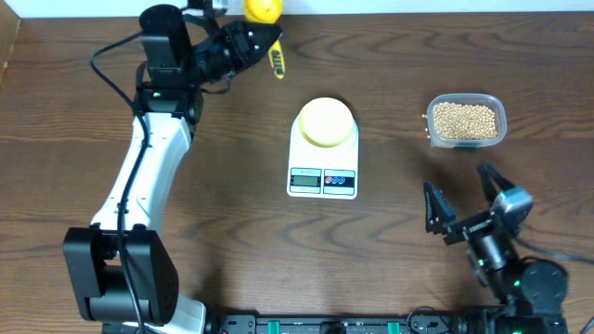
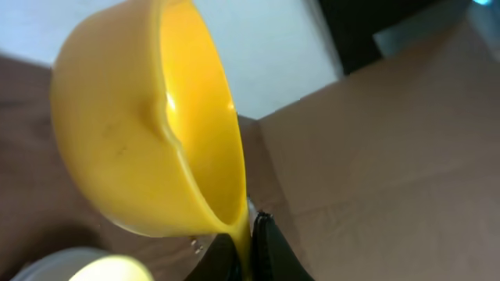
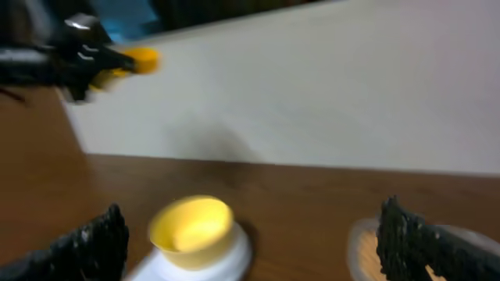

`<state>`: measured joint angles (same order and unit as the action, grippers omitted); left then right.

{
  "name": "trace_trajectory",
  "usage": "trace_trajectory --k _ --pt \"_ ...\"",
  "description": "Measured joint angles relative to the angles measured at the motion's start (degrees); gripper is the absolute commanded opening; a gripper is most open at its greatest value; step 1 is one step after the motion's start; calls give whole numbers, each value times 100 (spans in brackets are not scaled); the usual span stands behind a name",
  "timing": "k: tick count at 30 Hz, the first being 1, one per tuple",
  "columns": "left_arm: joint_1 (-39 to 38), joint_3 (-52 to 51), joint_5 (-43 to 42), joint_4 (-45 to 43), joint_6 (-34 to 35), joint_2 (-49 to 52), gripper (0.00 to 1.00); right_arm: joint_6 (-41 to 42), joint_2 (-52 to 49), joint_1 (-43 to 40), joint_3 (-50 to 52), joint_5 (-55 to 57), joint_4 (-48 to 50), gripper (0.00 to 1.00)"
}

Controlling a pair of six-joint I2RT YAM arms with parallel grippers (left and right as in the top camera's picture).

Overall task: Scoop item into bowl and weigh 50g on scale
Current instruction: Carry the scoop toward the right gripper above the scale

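Upper left: left gripper (image 1: 264, 44) pinches the yellow measuring scoop (image 1: 263, 9) by its handle, cup free for beans (image 1: 464, 119); right gripper (image 1: 461, 197) spread.

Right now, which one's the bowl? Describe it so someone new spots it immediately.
On the brown table, find the white scale at the centre; the bowl sits on its platform, at the end away from the display. It is small, round, pale yellow and looks empty, unlike the clear tub of beans to the robot's right and the brighter yellow scoop near the far edge.
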<state>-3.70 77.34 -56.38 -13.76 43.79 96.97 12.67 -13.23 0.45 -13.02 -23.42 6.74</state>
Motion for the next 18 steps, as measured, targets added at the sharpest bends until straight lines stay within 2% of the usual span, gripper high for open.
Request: trace_trajectory --k 6,11,15,18 --pt "-514 0 -203 -1222 326 0 7 138 -2238 -2 -1829 -1451 57 99" --pt "-927 0 -258 -1808 1027 0 7 201 -4371 0 -3235 -3032 190 99" --pt "-1123 0 -225 -1864 1458 0 8 562 -5589 0 -3825 -3906 809 99" --pt "-1257 0 -216 -2048 1631 0 7 1375 -6238 24 -3956 -4288 1779 99"
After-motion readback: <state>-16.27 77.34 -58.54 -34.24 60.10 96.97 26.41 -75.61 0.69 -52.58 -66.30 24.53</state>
